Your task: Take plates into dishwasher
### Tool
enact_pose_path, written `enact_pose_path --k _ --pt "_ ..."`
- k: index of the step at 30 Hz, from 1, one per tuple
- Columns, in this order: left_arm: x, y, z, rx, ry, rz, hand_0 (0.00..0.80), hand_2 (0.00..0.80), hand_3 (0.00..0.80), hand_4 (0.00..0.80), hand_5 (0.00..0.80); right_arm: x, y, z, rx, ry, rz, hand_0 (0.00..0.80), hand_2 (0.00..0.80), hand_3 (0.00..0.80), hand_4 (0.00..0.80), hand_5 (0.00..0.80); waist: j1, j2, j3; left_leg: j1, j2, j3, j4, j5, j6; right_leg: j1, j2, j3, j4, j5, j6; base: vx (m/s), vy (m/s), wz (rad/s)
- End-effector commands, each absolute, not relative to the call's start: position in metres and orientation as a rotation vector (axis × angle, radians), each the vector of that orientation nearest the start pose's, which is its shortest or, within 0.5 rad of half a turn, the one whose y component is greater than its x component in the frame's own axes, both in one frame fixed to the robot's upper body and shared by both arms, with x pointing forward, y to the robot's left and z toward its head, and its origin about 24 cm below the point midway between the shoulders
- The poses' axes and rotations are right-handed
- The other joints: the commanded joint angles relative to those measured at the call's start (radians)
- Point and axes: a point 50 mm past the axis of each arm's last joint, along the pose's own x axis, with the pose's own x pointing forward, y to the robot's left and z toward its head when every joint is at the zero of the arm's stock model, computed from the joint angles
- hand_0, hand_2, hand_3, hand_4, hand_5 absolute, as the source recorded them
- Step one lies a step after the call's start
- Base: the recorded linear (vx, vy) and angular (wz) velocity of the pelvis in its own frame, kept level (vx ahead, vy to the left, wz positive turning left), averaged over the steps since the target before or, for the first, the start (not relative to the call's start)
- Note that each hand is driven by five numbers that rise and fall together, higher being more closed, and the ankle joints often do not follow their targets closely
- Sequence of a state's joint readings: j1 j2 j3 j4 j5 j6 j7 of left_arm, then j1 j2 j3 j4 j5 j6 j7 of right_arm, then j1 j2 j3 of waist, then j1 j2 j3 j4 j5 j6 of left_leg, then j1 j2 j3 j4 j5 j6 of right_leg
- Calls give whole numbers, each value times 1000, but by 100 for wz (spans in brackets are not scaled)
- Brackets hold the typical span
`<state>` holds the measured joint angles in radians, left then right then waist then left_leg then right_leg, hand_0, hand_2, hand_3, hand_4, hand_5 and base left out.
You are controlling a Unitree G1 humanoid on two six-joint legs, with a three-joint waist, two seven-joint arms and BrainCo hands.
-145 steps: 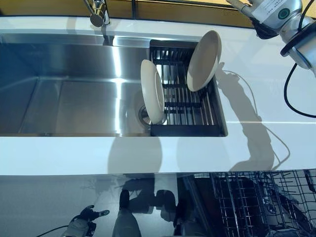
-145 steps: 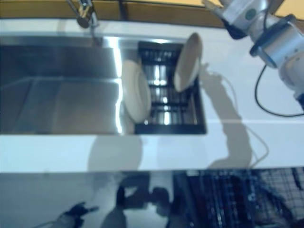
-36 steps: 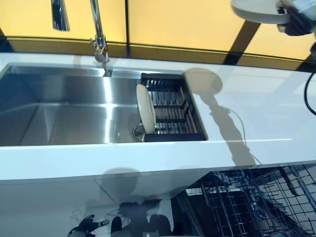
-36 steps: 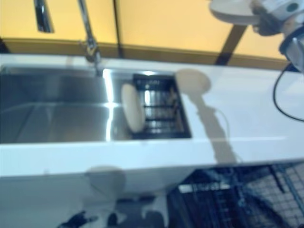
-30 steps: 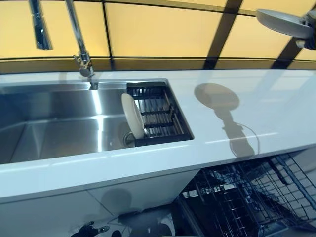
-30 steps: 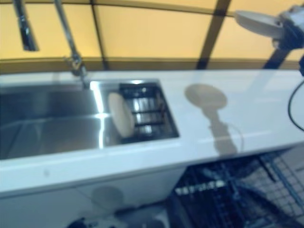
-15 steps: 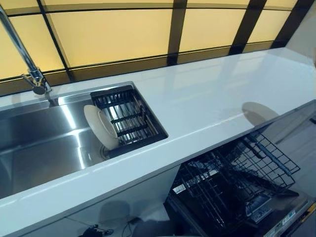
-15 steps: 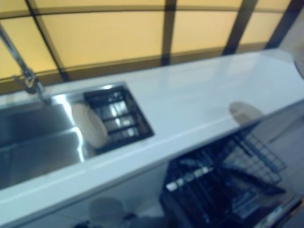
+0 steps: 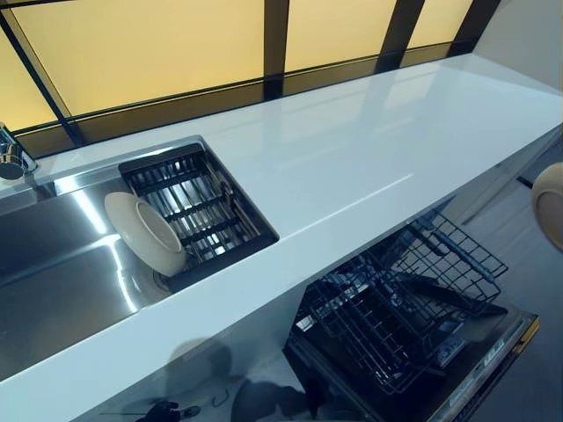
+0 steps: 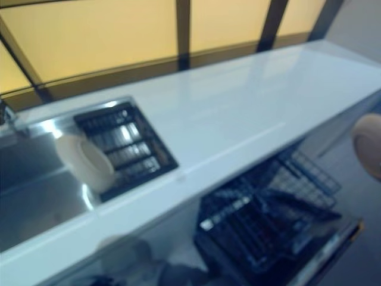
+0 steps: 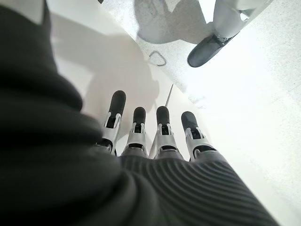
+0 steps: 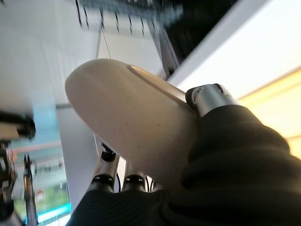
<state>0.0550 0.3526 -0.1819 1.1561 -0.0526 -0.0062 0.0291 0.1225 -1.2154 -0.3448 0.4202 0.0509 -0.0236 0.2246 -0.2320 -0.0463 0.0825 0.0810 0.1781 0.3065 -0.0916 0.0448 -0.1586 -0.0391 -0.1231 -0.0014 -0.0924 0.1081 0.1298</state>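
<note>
My right hand point(image 12: 209, 98) is shut on a cream plate point(image 12: 131, 127), thumb over its rim and fingers point(image 12: 107, 179) beneath it. That plate point(image 9: 551, 204) shows at the far right in the left eye view, past the counter's end and above the floor, right of the open dishwasher's lower rack point(image 9: 400, 303). The hand itself is out of the eye views. A second cream plate point(image 9: 145, 233) leans on the black drying rack point(image 9: 198, 211) in the sink. My left hand point(image 11: 160, 134) hangs low over the floor, fingers straight and holding nothing.
A long white counter point(image 9: 352, 167) runs above the dishwasher, whose door point(image 9: 493, 352) is folded down. The steel sink point(image 9: 53, 281) lies at the left, with the tap's base point(image 9: 10, 158) at its back. Yellow window panels stand behind the counter.
The camera has swung right, shifting sink and counter left. The held plate, out of view half a second ago, now shows low at the right edge beside the dishwasher rack.
</note>
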Motion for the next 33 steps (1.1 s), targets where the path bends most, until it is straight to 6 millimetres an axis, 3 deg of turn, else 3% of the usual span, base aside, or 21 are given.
enact_pose_path --k 1,10,18,33 --pt "105 289 -140 422 1166 147 0 0 0 0 0 216 -429 207 -1034 200 -305 800 800 800 800 800 11 -35 17 53 1 -15 4 -64 56 21 -17 12 5 -1 48 -39 -18 0" --pt "112 287 -139 415 1147 153 0 0 0 0 0 239 -406 180 -1006 252 -184 800 800 800 800 800 21 -25 38 44 -1 -25 4 -58 54 13 -21 -2 5 1 46 -33 -12 0" --pt "123 283 -137 414 1122 135 0 0 0 0 0 261 -393 162 -1095 316 -158 800 800 800 800 800 41 -12 61 32 -3 -40 4 -53 51 5 -27 -15 5 3 44 -22 -6 0" --pt "155 273 -126 388 1009 107 0 0 0 0 0 283 -397 141 -1285 463 -231 800 800 800 800 800 76 34 119 -2 -9 -75 4 -42 44 -27 -44 -34 5 11 42 -51 -22 2"
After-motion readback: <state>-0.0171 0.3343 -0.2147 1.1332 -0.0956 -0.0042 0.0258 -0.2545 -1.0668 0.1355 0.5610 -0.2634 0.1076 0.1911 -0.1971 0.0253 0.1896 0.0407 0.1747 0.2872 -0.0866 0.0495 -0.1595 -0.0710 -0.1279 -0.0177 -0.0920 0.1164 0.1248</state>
